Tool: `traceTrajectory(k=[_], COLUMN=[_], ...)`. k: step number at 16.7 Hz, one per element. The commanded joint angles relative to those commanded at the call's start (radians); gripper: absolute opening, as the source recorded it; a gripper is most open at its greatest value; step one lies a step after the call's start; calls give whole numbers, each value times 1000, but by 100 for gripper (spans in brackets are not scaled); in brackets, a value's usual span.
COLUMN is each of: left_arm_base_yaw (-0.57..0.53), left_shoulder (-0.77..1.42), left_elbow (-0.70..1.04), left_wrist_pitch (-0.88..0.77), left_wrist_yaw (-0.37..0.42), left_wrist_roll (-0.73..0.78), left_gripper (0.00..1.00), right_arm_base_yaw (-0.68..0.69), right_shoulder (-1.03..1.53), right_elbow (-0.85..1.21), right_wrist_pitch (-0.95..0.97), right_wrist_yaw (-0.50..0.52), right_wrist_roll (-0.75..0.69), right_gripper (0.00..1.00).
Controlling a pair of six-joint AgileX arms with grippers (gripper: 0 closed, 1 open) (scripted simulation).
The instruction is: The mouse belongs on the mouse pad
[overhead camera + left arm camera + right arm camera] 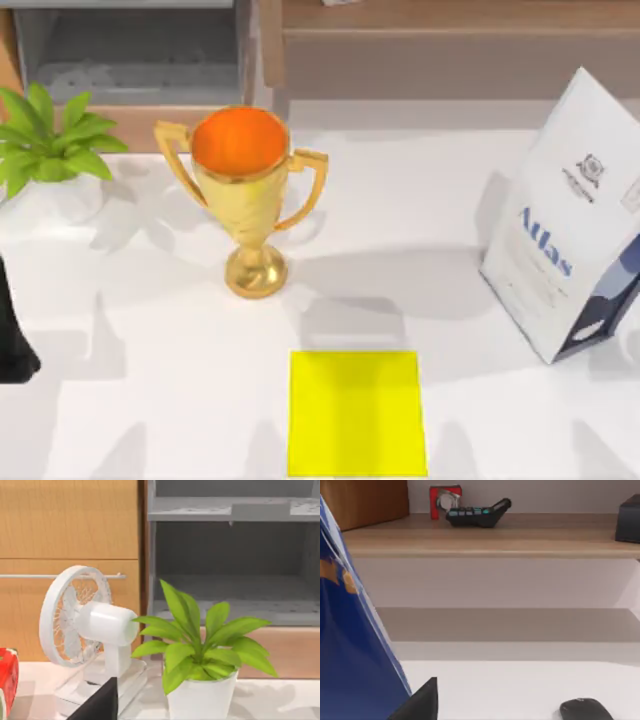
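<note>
The mouse pad [356,412] is a flat bright-yellow square lying at the table's front edge, a little right of centre, with nothing on it. The mouse [586,711] is black and low, and rests on the white tabletop in the right wrist view, off to the side of the blue face of the bag [350,650]. A dark part of my right gripper [420,704] shows in that view, well apart from the mouse. My left arm [12,335] stands parked at the table's left edge, away from the pad.
A gold trophy [245,185] stands behind the pad at the left. The white "Atlas" bag [565,225] stands at the right, a potted plant [45,150] at the back left, with a white fan [92,630] beside it. A shelf [490,535] runs behind the table.
</note>
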Motion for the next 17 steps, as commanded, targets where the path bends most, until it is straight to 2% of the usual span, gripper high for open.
traceTrajectory(k=[4, 8, 12, 17], left_arm_base_yaw=[0, 0, 0, 0], left_shoulder=[0, 0, 0, 0], left_elbow=[0, 0, 0, 0], left_wrist_pitch=[0, 0, 0, 0], left_wrist_yaw=[0, 0, 0, 0], left_wrist_roll=[0, 0, 0, 0], left_gripper=[100, 100, 100, 100], right_arm_base_yaw=[-5, -35, -85, -145], right_shoulder=[29, 211, 550, 1074], right_elbow=[24, 177, 471, 958], right_wrist_pitch=[-22, -150, -354, -642], right_wrist_yaw=[2, 10, 13, -4], right_wrist_roll=[-3, -18, -45, -110], right_gripper=[100, 100, 100, 100])
